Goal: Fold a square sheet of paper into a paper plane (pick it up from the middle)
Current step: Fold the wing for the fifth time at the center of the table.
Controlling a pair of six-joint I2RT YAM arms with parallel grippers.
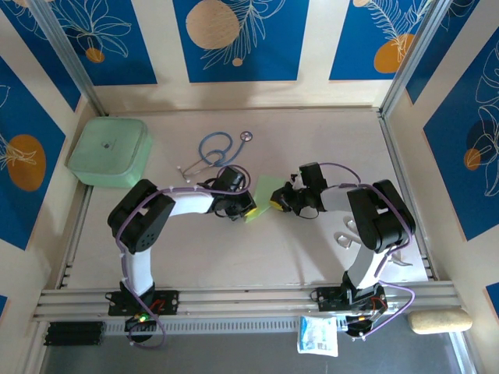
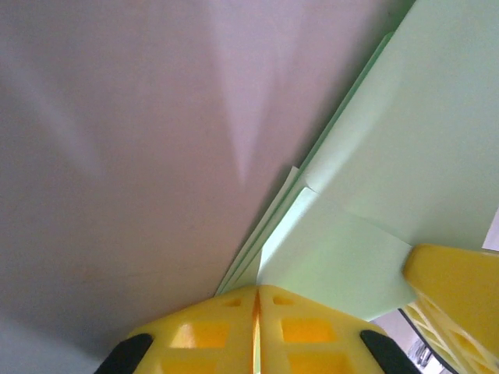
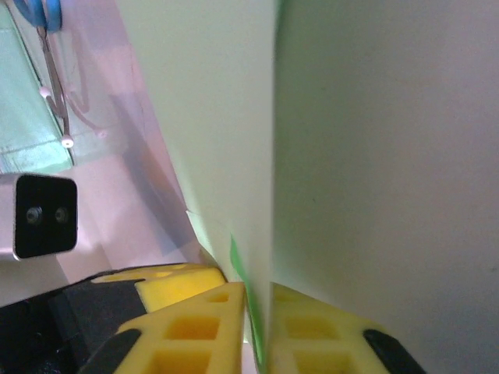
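Note:
The square sheet of paper [image 1: 263, 189] is pale green, folded into layers, and just above mid-table between both grippers. My left gripper [image 1: 253, 210] pinches its near-left edge. In the left wrist view the yellow jaws [image 2: 257, 290] are pressed together, and the paper's layered folds [image 2: 374, 195] run into their tips. My right gripper [image 1: 276, 202] is closing on the right edge. In the right wrist view the paper [image 3: 234, 117] stands upright between the closing jaws [image 3: 257, 294], with a green strip in the seam. No pointed paper plane shape can be made out.
A thick mint-green box [image 1: 109, 152] sits at the back left. A blue stethoscope [image 1: 217, 148] lies behind the paper and shows in the right wrist view [image 3: 43, 15]. A pale tool [image 1: 348, 238] lies beside the right arm. Metal rails [image 1: 234, 298] border the front.

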